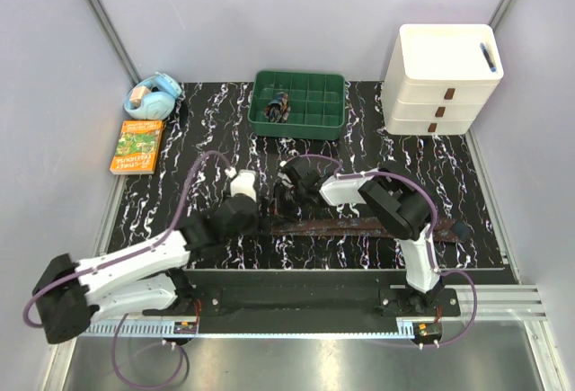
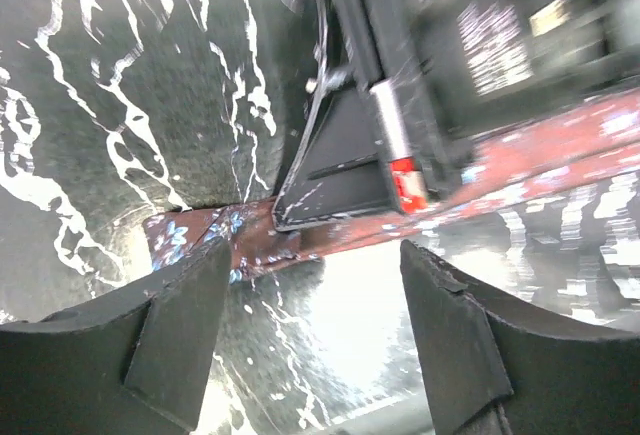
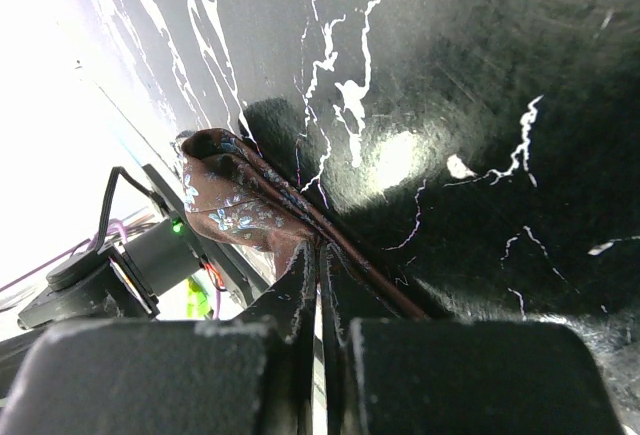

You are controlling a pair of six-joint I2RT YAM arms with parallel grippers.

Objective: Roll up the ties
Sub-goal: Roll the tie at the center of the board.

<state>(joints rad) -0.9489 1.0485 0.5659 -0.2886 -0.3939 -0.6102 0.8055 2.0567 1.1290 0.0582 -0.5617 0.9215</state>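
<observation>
Right gripper (image 3: 318,255) is pressed shut on the folded left tip of the tie (image 3: 230,205), and the left gripper (image 2: 315,267) stands spread just beside that same end, holding nothing. From there the tie lies flat along the near side of the table (image 1: 216,139), running off to the right. It looks light, limp and slick, so take it at the fold's edge or the coil slumps open.

Top view: the right arm (image 1: 402,207) covers part of the tie (image 1: 355,226); tray (image 1: 301,130) contents are too small to identify. Left wrist view: the right gripper (image 2: 300,210) is blurred, and the tie exits the right edge.
</observation>
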